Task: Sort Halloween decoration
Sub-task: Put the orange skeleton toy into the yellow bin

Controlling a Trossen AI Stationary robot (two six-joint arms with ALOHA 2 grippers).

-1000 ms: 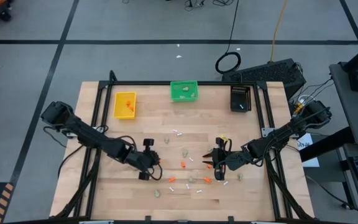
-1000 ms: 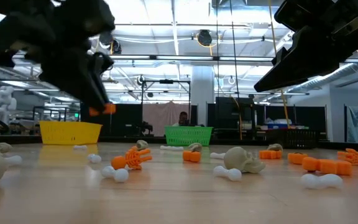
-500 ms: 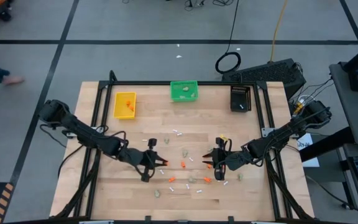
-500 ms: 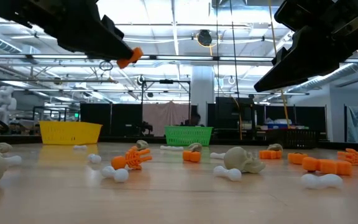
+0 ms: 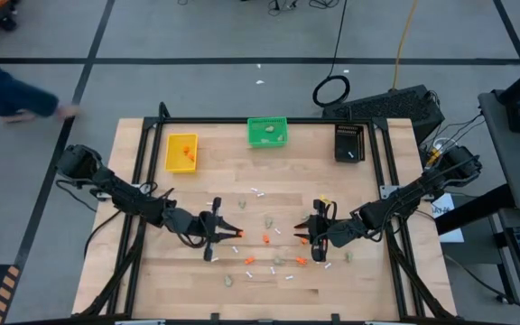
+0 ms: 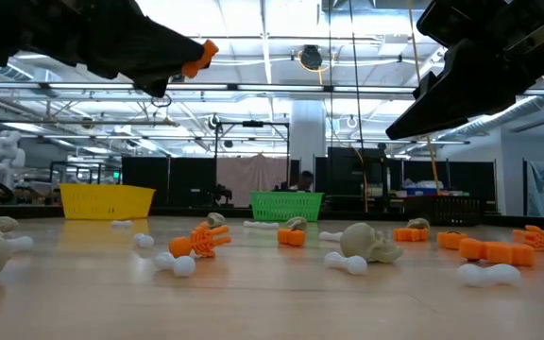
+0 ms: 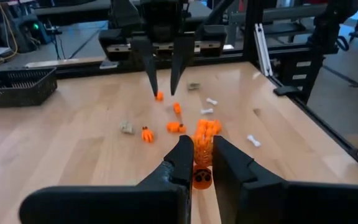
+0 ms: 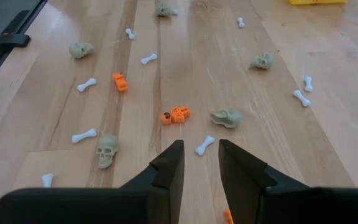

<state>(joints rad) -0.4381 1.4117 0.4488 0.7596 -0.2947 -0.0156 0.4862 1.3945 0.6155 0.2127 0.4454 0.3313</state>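
Left hand [image 5: 235, 234] is hovering above the wooden surface [image 5: 206, 271], left of centre, w/ fingers nearly closed and pinching an orange skeleton piece [image 7: 202, 149]; in the low view that piece [image 6: 198, 57] is sitting well clear of the boards. Right hand [image 5: 301, 232] is hanging over the right-centre, fingers [image 8: 166, 169] standing partly apart w/ nothing between them.

Remaining decorations are lying scattered across the middle and near half of the surface: white bones [image 8: 204, 144], beige skulls [image 8: 106, 150], orange bits [image 8: 175, 115]. The two hands are pointing at each other, w/ a few pieces between them.

Far edge is carrying three bins: yellow bin [image 5: 181, 152] at left w/ orange pieces in it, green bin [image 5: 267, 132] in the middle, black bin [image 5: 349, 142] at right. Strip between bins and the scatter is lying mostly bare, giving open room there. Black frame rails are running along the left and right edges. A person [image 5: 3, 86] is passing on the floor beyond the far-left corner. No readable writing is showing.
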